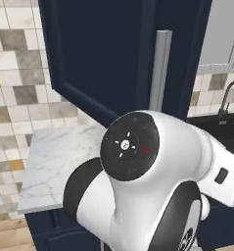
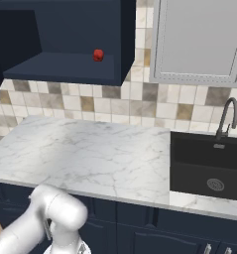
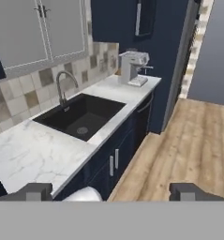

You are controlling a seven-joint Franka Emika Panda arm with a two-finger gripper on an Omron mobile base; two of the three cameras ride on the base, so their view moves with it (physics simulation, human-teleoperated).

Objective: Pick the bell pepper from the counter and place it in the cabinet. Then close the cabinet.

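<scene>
1. Up on the cabinet shelf sits the bell pepper, so placing looks done.
2. My gripper is spread wide, holding nothing.
3. Next: swing the open door shut, probably by its handle.

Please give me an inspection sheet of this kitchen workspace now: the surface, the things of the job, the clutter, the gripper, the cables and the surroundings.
Surface: white marble counter, bare where it shows.
Job's things: bell pepper sits on the shelf inside the navy cabinet; cabinet door stands open, silver handle facing the arm.
Clutter: nothing seen on the counter near the cabinet; a coffee machine stands past the sink.
Gripper: gripper open, holding nothing, pointed along the counter away from the cabinet.
Cables: nothing seen.
Surroundings: black sink with faucet, grey wall cabinet, tiled backsplash, wooden floor.
</scene>
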